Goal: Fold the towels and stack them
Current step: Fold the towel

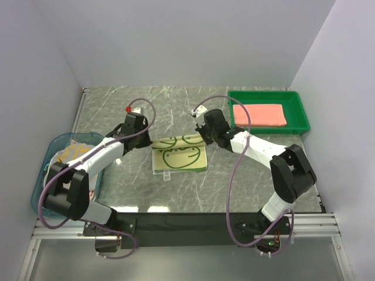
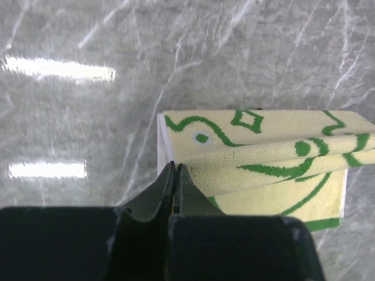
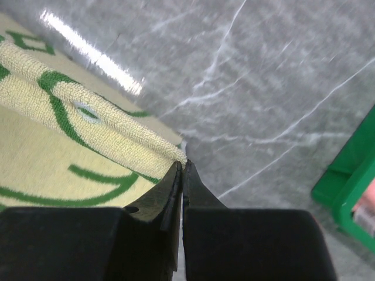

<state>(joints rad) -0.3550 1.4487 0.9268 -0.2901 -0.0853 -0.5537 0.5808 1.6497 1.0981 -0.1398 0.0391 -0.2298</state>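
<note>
A pale yellow towel with green frog shapes lies in the middle of the table. Its far edge is lifted and curled toward the near side. My left gripper is shut on the far left corner, and the cloth runs right from the fingertips. My right gripper is shut on the far right corner, where the towel meets the jaw tips. A folded salmon-pink towel lies in the green tray. More towels sit in a heap in the blue basket.
The green tray stands at the back right, and its corner shows in the right wrist view. The blue basket sits at the left edge beside the left arm. Grey marble tabletop lies behind the towel. White walls enclose the back and sides.
</note>
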